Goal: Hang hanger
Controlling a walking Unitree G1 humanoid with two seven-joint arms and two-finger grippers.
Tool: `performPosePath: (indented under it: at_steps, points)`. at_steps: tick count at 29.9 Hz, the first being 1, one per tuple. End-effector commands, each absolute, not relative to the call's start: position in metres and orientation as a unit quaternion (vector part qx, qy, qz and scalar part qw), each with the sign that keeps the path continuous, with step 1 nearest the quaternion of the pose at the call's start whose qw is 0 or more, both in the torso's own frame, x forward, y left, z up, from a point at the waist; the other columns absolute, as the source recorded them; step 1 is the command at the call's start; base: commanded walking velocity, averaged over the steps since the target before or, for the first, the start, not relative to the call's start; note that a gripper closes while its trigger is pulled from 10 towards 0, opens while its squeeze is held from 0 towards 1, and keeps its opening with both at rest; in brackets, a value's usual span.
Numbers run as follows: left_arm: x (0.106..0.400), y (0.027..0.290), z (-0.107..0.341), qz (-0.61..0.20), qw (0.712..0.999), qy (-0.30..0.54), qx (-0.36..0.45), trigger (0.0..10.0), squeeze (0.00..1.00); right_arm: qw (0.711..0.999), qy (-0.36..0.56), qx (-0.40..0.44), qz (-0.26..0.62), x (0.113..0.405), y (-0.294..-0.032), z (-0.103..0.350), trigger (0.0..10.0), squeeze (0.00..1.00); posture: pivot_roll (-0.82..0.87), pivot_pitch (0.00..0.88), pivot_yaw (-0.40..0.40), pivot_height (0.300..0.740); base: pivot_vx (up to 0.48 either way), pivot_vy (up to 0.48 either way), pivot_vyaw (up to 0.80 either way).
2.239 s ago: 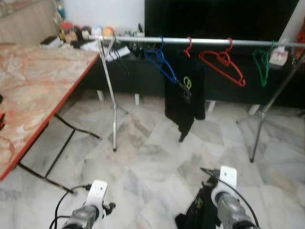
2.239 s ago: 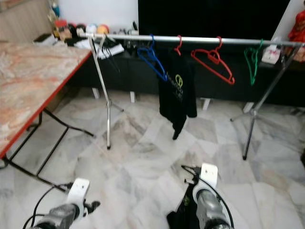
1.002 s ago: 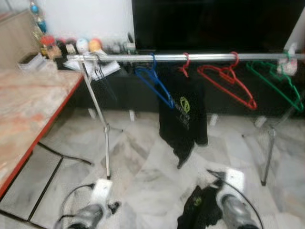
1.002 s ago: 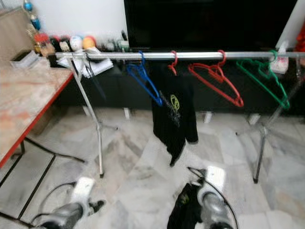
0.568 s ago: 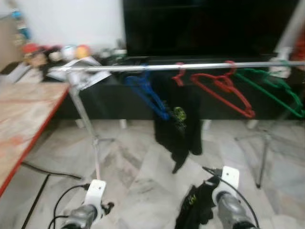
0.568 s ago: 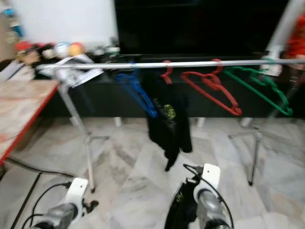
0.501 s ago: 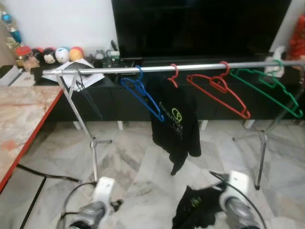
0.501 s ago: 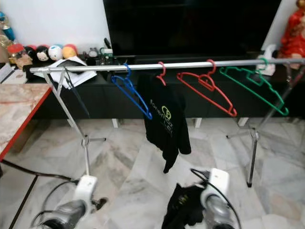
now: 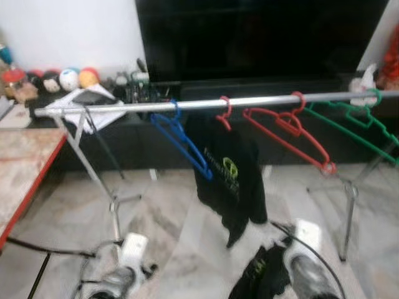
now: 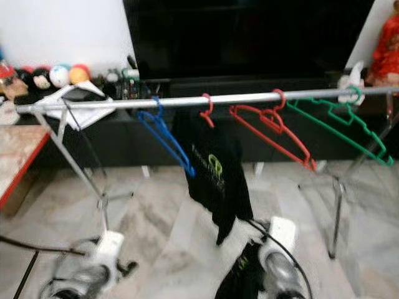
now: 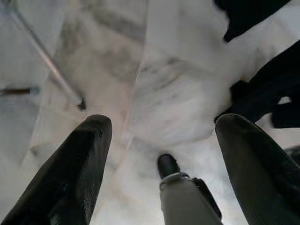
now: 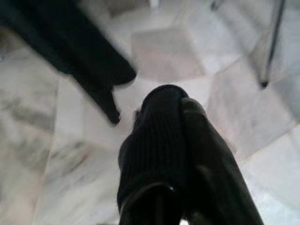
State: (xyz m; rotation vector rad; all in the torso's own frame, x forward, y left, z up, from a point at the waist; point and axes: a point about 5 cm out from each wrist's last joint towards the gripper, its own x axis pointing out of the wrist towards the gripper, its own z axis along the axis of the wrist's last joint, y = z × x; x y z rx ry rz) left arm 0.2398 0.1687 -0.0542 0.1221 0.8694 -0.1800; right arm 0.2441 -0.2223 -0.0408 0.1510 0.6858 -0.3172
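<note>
Right gripper (image 12: 180, 117): clamped on the black garment (image 9: 259, 277), held low | rail (image 9: 187, 105): above and ahead, long axis crosswise | left gripper (image 11: 164, 140): spread, empty | your right arm's nearer.

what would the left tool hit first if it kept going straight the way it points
Most likely the marble floor. The left tool is open and empty, aimed down at bare tiles between the rack's leg and the dark garment. Nothing lies between its fingers, though depth is hard to judge.

Silver arms (image 9: 307, 275) — white wrist blocks (image 9: 133, 248), black cables, long black fingers (image 11: 70, 173).
</note>
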Motion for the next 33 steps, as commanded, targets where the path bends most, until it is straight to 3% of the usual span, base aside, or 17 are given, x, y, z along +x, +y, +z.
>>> performPosePath:
  at_steps: [1,16,33]
  points:
    - [0.2398,0.1814,-0.0528,-0.077,0.901,0.421,0.074,10.0,0.00,0.933,0.320,0.075,-0.143,0.2530,-0.2144,-0.0357,10.0,0.00,-0.07,0.000,0.001,0.740,0.341,0.000,0.00]
    - [0.2398,0.1813,-0.0529,-0.076,0.901,0.420,0.076,10.0,0.00,0.933,0.322,0.073,-0.140,0.2528,-0.2144,-0.0360,10.0,0.00,-0.07,0.000,0.000,0.740,0.332,0.000,0.00]
    - [0.2406,0.1802,-0.0523,-0.081,0.902,0.416,0.078,10.0,0.00,0.933,0.325,0.069,-0.135,0.2530,-0.2148,-0.0359,10.0,0.00,-0.07,0.000,-0.003,0.740,0.000,0.000,0.00]
